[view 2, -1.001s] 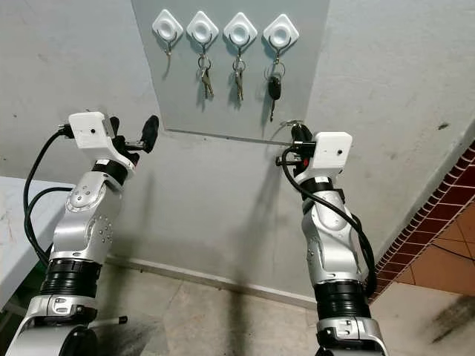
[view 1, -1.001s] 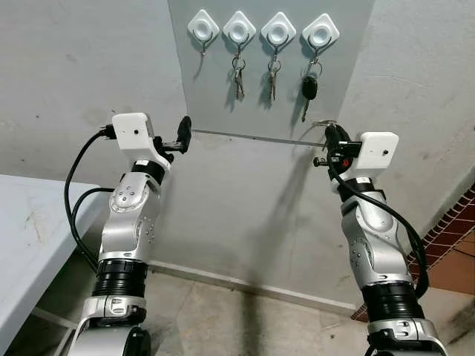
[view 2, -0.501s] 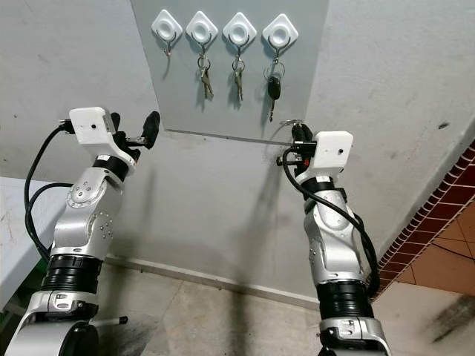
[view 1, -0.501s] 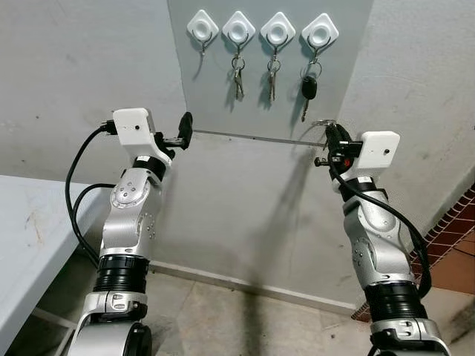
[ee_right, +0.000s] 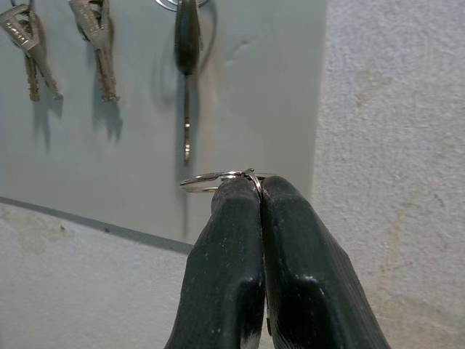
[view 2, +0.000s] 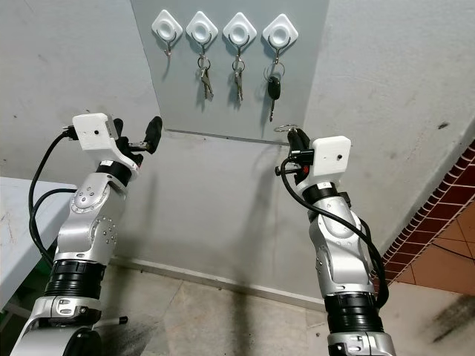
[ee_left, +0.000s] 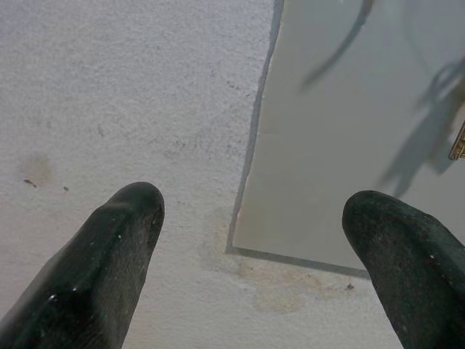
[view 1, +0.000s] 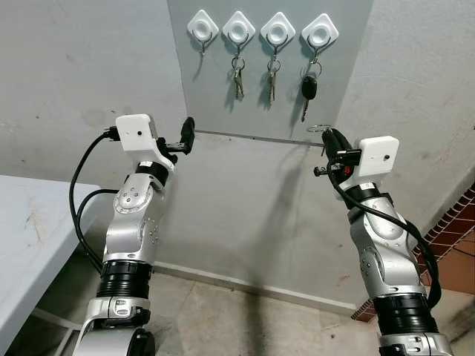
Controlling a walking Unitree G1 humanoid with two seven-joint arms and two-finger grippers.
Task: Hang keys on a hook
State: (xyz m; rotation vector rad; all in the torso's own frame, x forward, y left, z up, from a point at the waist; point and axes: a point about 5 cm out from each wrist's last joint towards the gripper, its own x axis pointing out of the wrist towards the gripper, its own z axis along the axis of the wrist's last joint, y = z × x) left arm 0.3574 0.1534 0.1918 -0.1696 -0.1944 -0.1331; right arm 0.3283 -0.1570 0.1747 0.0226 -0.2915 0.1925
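Observation:
Four white diamond hooks sit in a row on a grey wall panel. The leftmost hook is bare. The two middle hooks each carry silver keys, and the rightmost carries a black car key. Below that car key, my right gripper is shut on a thin silver key ring, close to the panel's lower right corner. Whatever hangs from the ring is hidden behind the fingers. My left gripper is open and holds nothing, at the panel's lower left corner.
A white table stands at the lower left beside my left arm. A strip of red brick runs along the wall's lower right. Bare grey wall lies below the panel, with a tiled floor beneath.
My right gripper has sunk slightly and eased a little from the panel, still shut on the ring. My left arm has shifted slightly right and down.

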